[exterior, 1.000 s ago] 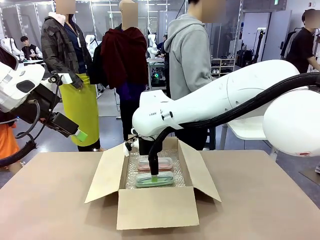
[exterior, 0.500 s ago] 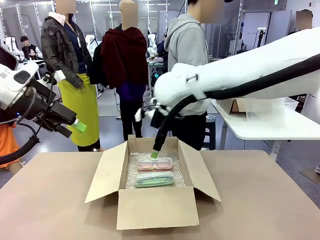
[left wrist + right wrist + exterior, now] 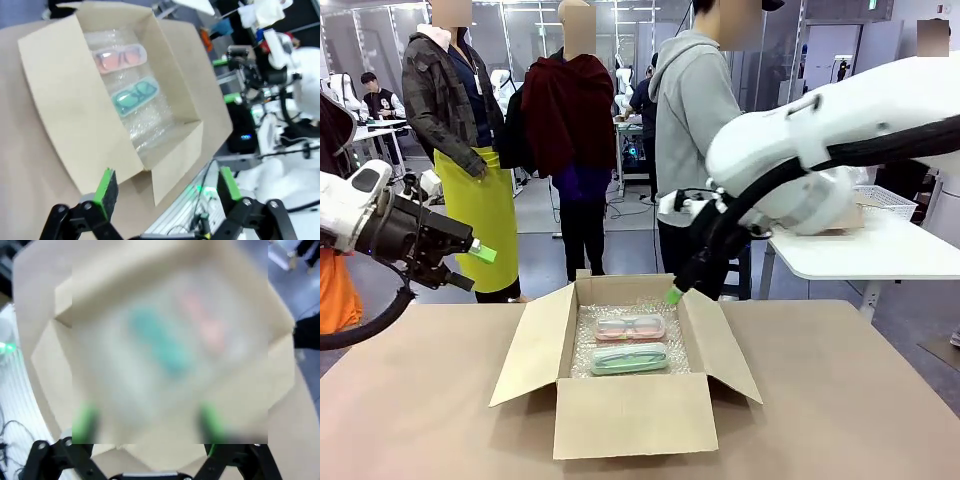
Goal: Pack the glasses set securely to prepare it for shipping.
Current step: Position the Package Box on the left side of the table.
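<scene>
An open cardboard box (image 3: 630, 415) stands mid-table. Inside, on bubble wrap (image 3: 582, 352), lie the glasses set: a pink case (image 3: 629, 327) at the back and a mint green case (image 3: 629, 358) in front of it, side by side. My right gripper (image 3: 674, 293) hangs open just above the box's back right corner, holding nothing. In its blurred wrist view the open gripper (image 3: 148, 421) looks down on the green case (image 3: 160, 342) and pink case (image 3: 202, 322). My left gripper (image 3: 480, 255) hovers open, far left of the box. From its wrist the gripper (image 3: 166, 185) sees both cases (image 3: 119, 57) (image 3: 134, 97).
All the box flaps (image 3: 530, 345) stand open and splay outward. A person in a grey hoodie (image 3: 695, 110) stands at the far side, with others behind. A white side table (image 3: 850, 250) sits at the back right. Bare tabletop (image 3: 420, 400) surrounds the box.
My right gripper has risen out of the box, away from the cases, and drawn back to the right. The left arm has sunk a little lower at the left.
</scene>
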{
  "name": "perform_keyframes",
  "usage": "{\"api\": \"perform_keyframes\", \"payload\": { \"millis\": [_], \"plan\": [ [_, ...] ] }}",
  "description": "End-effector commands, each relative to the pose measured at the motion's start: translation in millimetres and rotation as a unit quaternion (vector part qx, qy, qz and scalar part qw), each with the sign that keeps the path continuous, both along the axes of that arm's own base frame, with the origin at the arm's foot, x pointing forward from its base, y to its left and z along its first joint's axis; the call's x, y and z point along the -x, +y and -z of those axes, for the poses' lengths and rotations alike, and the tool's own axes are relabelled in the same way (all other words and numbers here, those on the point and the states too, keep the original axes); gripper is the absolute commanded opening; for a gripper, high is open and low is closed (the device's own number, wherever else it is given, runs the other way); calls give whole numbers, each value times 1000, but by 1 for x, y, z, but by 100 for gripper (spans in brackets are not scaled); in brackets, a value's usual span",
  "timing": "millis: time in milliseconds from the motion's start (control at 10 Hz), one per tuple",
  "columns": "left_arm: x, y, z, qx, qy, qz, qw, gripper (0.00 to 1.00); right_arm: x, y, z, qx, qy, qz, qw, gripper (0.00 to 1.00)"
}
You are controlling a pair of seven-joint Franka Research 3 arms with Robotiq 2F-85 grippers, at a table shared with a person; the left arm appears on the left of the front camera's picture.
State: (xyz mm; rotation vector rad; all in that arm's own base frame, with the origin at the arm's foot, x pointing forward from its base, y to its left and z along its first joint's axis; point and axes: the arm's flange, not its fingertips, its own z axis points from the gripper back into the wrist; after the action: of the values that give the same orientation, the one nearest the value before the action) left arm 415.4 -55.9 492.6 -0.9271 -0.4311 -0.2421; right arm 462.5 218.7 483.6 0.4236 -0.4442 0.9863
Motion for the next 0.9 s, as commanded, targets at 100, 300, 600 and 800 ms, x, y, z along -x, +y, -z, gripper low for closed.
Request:
{"api": "perform_keyframes", "payload": {
  "millis": [100, 300, 600, 800],
  "plan": [
    [-17, 11, 43, 60, 1, 1, 998, 100, 64, -45, -16, -13, -2, 100, 995, 100],
    [-18, 21, 68, 68, -11, -8, 998, 100, 82, -90, -39, -29, 21, 150, 988, 100],
    [-18, 28, 72, 60, -18, -8, 998, 100, 98, -119, -54, -1, 23, 215, 976, 100],
    [-22, 28, 75, 48, -3, -18, 999, 100, 85, -117, -46, -23, 16, 181, 983, 100]
  ]
}}
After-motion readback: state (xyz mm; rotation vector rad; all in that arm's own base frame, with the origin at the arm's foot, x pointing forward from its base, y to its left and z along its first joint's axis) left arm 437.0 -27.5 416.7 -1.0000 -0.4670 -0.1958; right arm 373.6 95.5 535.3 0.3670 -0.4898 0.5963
